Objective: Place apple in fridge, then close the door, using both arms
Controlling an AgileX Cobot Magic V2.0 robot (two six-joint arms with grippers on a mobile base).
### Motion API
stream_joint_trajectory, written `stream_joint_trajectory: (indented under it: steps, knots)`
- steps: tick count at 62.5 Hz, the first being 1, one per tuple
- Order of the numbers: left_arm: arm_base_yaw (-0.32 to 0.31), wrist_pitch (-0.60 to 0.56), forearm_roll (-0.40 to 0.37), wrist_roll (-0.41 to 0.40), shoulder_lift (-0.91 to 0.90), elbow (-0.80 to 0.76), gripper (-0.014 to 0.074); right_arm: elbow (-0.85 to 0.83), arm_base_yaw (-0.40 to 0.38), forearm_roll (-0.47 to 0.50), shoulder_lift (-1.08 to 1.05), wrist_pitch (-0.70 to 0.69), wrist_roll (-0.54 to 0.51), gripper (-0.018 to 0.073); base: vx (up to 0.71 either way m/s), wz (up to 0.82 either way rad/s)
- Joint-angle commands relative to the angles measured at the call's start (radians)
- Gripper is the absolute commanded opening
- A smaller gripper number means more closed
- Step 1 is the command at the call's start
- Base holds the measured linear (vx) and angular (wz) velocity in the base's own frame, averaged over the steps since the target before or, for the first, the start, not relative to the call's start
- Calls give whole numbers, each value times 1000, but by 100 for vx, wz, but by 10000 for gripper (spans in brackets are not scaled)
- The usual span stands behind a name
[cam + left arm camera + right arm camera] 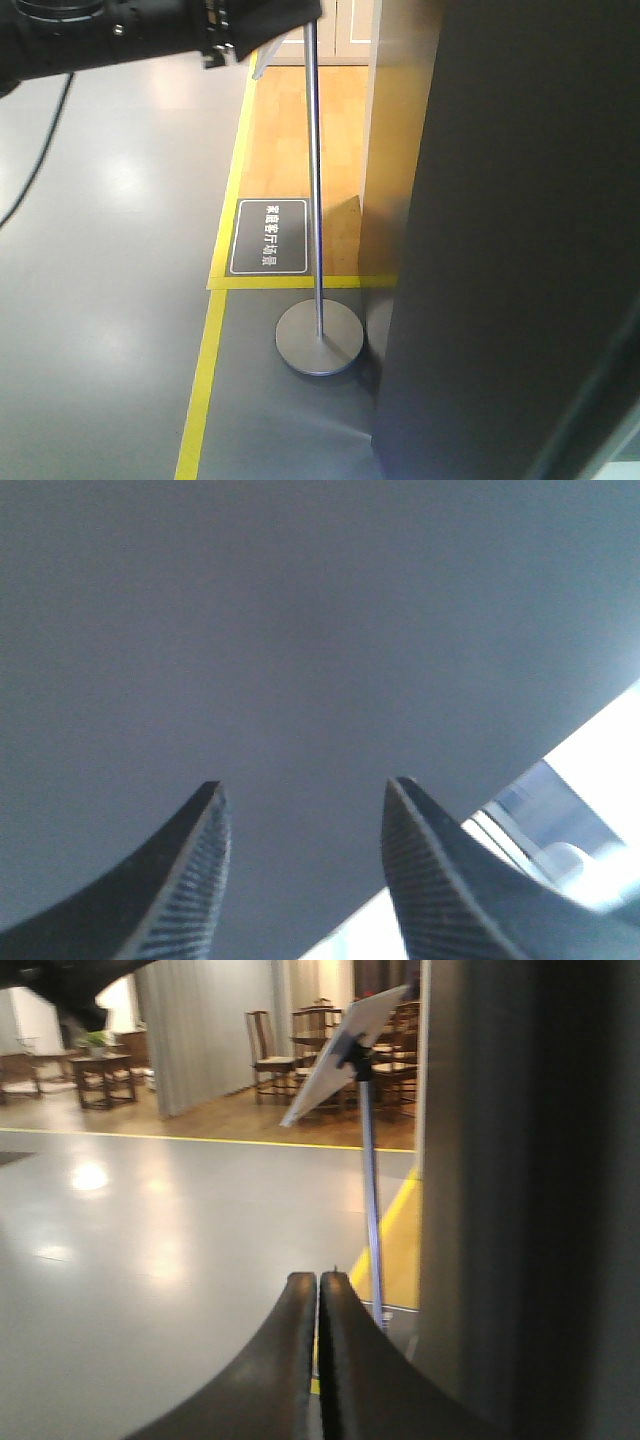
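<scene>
The apple is out of view in every frame. In the left wrist view a flat dark grey face, the door, fills the picture close ahead. My left gripper points at it, open with nothing between its ribbed fingers. A bright white strip with pale blurred shapes shows past the face's lower right edge. The dark grey fridge stands tall at the right of the front view. My right gripper is shut and empty, just left of a dark grey panel. A black arm crosses the top left.
A sign stand with a thin metal pole and round base stands just left of the fridge. Yellow floor tape borders a wooden floor area with a black floor label. Tables and chairs stand far off.
</scene>
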Motion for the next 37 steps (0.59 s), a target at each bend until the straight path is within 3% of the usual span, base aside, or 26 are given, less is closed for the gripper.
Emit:
stream_joint_trajectory:
  steps: [1, 12, 26, 37]
  knots:
    - [34, -8, -51, 13, -47, -33, 351, -88, -4, -17, 129, -143, -53, 43, 0, 0]
    - [85, -17, 29, 13, -47, -33, 351, -241, -4, -72, 351, -221, -68, 183, 0, 0]
    - [130, -29, 126, 13, -47, -33, 337, -413, -4, -119, 645, -408, -75, 451, 0, 0]
    - [158, -60, 204, 12, -47, -33, 314, -486, -5, -114, 845, -606, -97, 517, 0, 0]
